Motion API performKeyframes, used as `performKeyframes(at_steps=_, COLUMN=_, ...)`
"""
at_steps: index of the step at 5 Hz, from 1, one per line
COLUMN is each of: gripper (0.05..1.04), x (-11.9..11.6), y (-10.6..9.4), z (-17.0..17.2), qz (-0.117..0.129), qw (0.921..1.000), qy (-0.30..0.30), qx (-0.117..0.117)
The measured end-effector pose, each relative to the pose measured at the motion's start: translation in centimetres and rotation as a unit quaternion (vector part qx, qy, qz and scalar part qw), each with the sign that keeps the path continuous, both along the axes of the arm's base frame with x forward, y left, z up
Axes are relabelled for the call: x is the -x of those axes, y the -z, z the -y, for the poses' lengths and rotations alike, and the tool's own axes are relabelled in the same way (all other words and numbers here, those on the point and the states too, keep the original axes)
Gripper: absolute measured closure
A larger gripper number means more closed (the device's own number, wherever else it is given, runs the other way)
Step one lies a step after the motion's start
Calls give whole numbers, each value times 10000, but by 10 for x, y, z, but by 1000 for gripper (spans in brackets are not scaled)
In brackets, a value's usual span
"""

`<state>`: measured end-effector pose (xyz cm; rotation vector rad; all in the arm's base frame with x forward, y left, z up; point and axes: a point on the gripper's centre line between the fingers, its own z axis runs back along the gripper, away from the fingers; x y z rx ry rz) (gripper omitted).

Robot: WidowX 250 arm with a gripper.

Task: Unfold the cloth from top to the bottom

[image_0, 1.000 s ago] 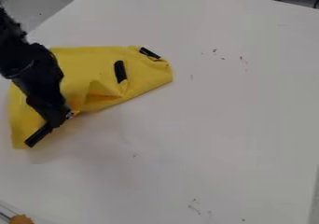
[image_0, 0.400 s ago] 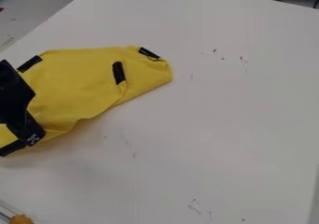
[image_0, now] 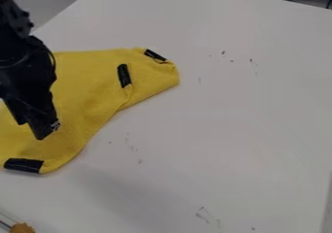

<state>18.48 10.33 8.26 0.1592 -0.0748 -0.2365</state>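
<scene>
1 yellow cloth (image_0: 97,86), 3 black strips (image_0: 24,165) visible on it. 1 robot arm (image_0: 23,64), 1 tool (image_0: 38,129). 1 white worktop (image_0: 240,115). 1 orange-brown object (image_0: 22,228) at the lower left, type unclear. Several dark marks (image_0: 202,215) on the worktop, too faint for an exact count.

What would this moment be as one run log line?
tool: open, over cloth | cloth: yellow, partly spread, end away from tool looks folded | unfolding: seemingly unfinished | surface: white table
</scene>
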Motion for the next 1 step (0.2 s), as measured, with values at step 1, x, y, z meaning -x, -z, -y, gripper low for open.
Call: performKeyframes(at_steps=1, gripper=88, x=-2, y=-16, z=5, qz=-267, qw=9983, qy=-387, qx=-353)
